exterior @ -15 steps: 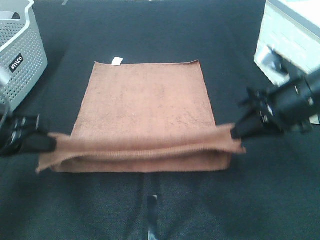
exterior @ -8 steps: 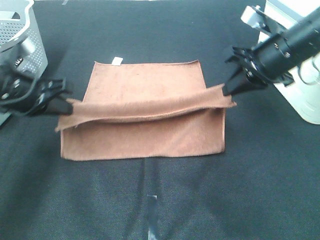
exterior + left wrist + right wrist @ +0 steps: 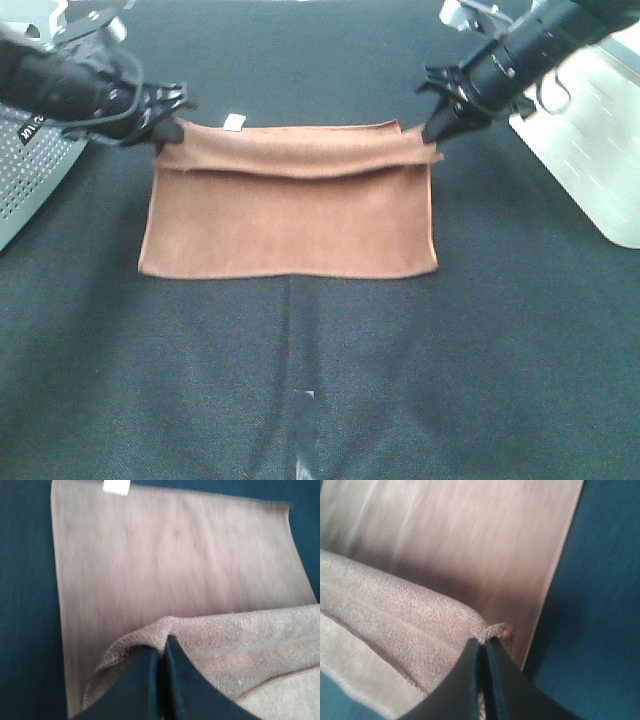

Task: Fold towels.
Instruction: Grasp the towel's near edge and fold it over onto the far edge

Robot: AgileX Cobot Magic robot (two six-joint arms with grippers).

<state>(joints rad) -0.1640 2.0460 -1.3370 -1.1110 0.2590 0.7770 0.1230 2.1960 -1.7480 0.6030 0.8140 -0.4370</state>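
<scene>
Rust-brown towel: the rectangular terry microfibre towel (image 3: 290,225) lies on the black cloth-covered table (image 3: 300,400), midway between your two arms; its near half is doubled over toward the far hem, where the small white tag (image 3: 234,122) shows.
Left gripper: your left gripper (image 3: 170,130) is clenched on the lifted layer's left corner; the left wrist view shows the jaws closed with terry pinched between them.
Right gripper: your right gripper (image 3: 432,130) grasps the opposite corner the same way, at the towel's far right; cloth bunches at its tips.
Step in hand: the first half-fold, by my reading; the carried edge hangs just short of the far hem, sagging as a low roll between the two grips, not yet laid down.
Next move: lower both corners together and set them on the far corners; hold even tension so the roll flattens; open both grips only once the edges meet.
Surroundings: a grey perforated plastic basket (image 3: 30,170) on your left and a white box (image 3: 600,150) on your right stand apart from the towel.
</scene>
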